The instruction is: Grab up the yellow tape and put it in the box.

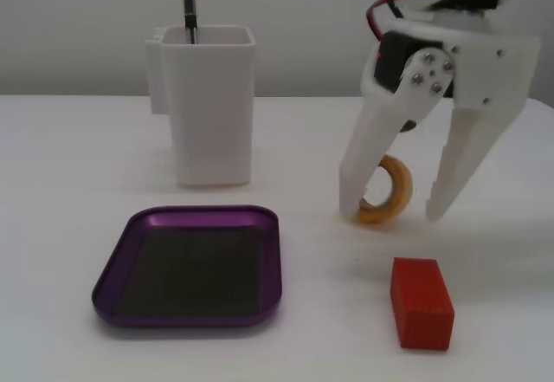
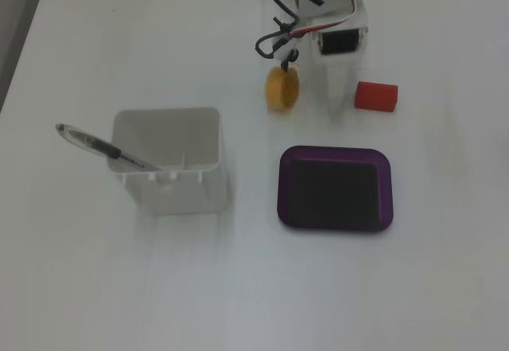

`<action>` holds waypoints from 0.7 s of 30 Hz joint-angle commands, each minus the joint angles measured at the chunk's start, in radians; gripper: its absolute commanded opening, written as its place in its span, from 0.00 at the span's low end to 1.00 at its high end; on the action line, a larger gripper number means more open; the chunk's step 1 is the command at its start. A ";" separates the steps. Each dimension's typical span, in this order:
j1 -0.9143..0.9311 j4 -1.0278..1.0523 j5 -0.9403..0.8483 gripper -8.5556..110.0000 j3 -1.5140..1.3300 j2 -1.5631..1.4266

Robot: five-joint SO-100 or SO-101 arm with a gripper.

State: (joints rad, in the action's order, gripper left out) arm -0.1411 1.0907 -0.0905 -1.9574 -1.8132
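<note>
A red ribbed block (image 1: 421, 302) lies nearest the lens in a fixed view, on the white table (image 1: 78, 183), with the box (image 1: 112, 287), a shallow purple tray with a dark floor, to its left and well apart from it. Behind the block, the white two-finger gripper (image 1: 395, 207) stands with its fingers part open, tips down near the tabletop. The yellow tape (image 1: 394, 193) stands on edge on the table behind those fingers, its hollow centre facing the camera, partly hidden by the finger (image 1: 368, 161) on the left of that view and clear of the one on the right. Farther back and to the left, a tall white container (image 1: 210, 105) holds a pen (image 1: 189, 5) upright against its rim.

Seen from above in another fixed view, the box (image 2: 335, 156) sits empty, the tape (image 2: 281, 87) rests outside it beside the arm, the block (image 2: 375, 96) lies to the arm's other side, and the container (image 2: 167, 164) with its slanting pen (image 2: 103, 150) stands left of the tray
</note>
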 commanded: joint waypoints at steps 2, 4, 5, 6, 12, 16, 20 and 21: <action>0.011 0.051 -0.011 0.25 0.035 -0.115; 0.011 0.063 -0.012 0.25 0.035 -0.144; 0.011 0.063 -0.012 0.25 0.035 -0.155; 0.012 0.063 -0.020 0.25 0.035 -0.163; 0.149 0.054 -0.107 0.25 0.020 -0.164; 0.247 0.049 -0.166 0.25 0.020 -0.164; 0.313 0.049 -0.202 0.25 0.018 -0.164; 0.325 0.049 -0.210 0.25 0.018 -0.163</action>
State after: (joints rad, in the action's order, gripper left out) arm 0.1595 1.1459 -0.2838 -1.9574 -1.9436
